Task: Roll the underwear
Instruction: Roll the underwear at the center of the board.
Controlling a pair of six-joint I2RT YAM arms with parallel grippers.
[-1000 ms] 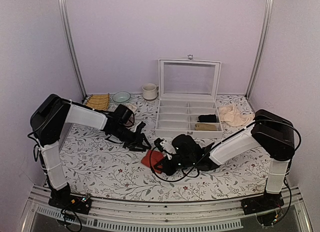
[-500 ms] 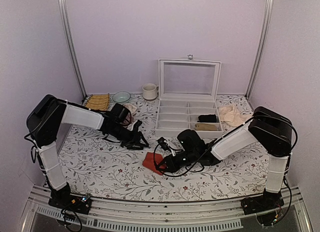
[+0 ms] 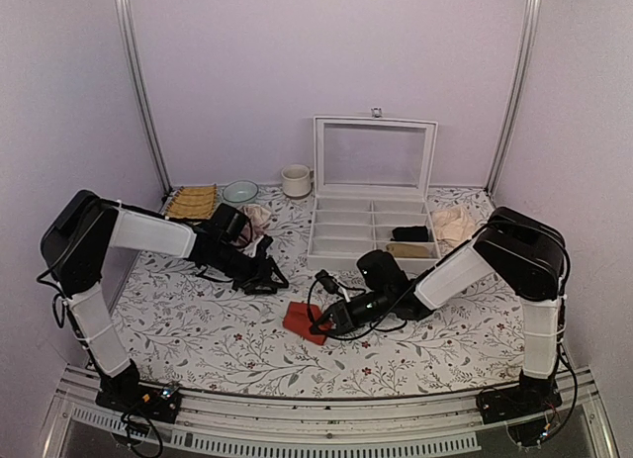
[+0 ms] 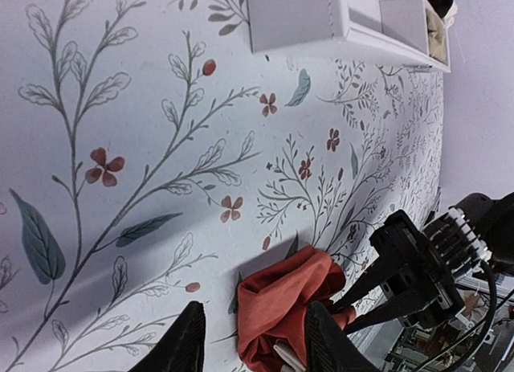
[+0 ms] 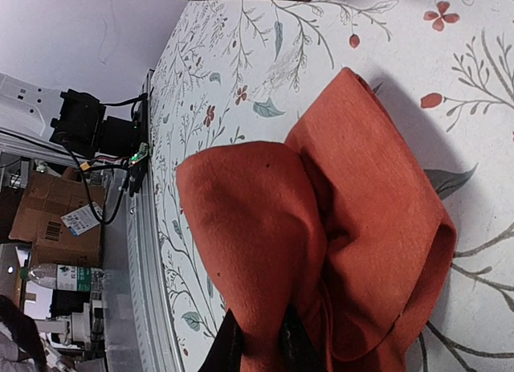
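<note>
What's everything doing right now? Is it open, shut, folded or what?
underwear: bunched up, pinched at one edge
right pincer: shut on the underwear
left pincer: open, holding nothing
white box: lid open, standing up
mug: upright

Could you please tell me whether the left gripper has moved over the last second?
Yes. The left gripper has drawn back to the left, widening its gap from the front-left corner of the white compartment box in the top view.
</note>
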